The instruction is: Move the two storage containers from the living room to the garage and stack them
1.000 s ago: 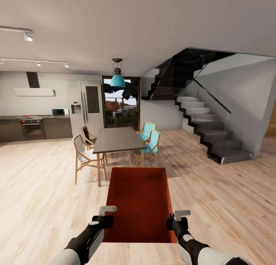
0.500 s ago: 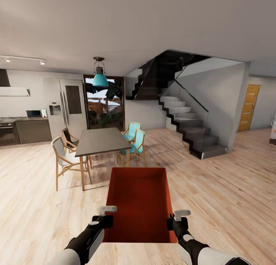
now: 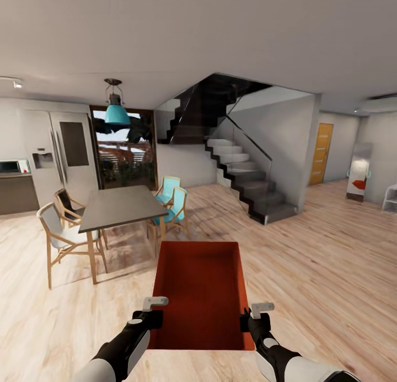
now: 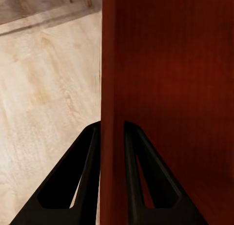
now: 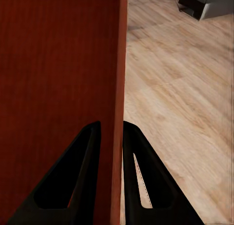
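**Bin carried through open-plan room**

Light wood-plank floor (image 3: pixel 331 271), dining table (image 3: pixel 118 205), staircase (image 3: pixel 242 178) ahead. Orange-red rectangular topless bin (image 3: pixel 199 293) held level between both arms; left gripper (image 3: pixel 148 311) and right gripper (image 3: pixel 255 314) each clenched on a side wall, probably for steady transport.

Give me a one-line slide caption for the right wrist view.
Right pincer clamped on the side wall of the orange-red storage container, one finger inside and one outside, above light wood-plank flooring.
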### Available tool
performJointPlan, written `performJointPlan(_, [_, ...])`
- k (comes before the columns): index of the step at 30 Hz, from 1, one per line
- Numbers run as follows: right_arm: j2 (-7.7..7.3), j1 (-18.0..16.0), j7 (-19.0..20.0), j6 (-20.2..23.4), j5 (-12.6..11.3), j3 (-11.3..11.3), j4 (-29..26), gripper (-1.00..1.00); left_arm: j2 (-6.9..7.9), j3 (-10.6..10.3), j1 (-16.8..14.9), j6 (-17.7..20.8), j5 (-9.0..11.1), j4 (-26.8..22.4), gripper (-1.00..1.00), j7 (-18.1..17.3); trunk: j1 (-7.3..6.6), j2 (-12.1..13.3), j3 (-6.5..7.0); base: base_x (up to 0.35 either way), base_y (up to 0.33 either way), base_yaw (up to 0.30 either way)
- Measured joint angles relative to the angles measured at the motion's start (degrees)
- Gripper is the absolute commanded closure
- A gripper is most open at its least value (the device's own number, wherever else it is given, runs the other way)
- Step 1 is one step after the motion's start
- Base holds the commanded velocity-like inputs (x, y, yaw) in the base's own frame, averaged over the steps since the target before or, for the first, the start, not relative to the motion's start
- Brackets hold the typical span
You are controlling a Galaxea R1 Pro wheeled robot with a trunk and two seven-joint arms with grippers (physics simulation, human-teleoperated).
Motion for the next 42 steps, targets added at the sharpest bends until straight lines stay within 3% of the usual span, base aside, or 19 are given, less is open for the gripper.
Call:
performJointPlan(11, [0.05,0.01,-0.01,-0.04,-0.29,0.25,0.05,1.0,0.02,0.04,-0.01,-0.01,-0.05,0.06,1.0,-0.04,-0.03,0.0,0.0,0.183,0.0,-0.282])
performJointPlan(42, [-0.01,0.0,0.05,0.05,0.07,-0.02,0.02,1.0,0.02,0.04,-0.01,-0.02,0.01,0.12,1.0,-0.09,-0.03,-0.01,0.0,0.32,0.0,-0.285])
